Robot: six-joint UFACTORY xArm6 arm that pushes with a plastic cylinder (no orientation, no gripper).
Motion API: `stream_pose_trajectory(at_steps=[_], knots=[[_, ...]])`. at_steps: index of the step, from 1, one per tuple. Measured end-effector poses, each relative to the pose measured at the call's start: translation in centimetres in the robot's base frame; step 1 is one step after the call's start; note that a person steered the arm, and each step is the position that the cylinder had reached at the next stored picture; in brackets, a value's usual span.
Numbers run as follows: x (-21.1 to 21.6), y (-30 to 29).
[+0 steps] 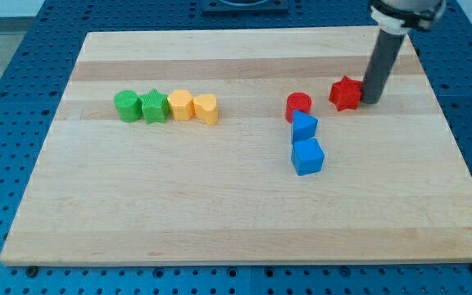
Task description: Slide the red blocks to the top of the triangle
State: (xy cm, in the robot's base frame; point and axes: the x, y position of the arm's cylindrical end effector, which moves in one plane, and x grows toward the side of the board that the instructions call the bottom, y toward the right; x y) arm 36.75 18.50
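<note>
A red cylinder point(298, 106) stands right of the board's middle, touching the top of a blue triangle block point(304, 126). A blue cube point(307, 156) sits just below the triangle. A red star-shaped block point(345, 93) lies to the right of the cylinder. My tip point(371, 100) is at the star's right side, touching or nearly touching it. The dark rod rises from there toward the view's top right.
A row of blocks sits at the left: a green cylinder point(126, 106), a green star-like block point(153, 106), a yellow hexagonal block point(181, 105) and a yellow heart-like block point(206, 108). The wooden board point(220, 205) lies on a blue perforated table.
</note>
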Motion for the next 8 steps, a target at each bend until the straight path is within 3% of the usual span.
stream_pose_trajectory(at_steps=[6, 8], knots=[[-0.1, -6.4], [-2.4, -6.7]])
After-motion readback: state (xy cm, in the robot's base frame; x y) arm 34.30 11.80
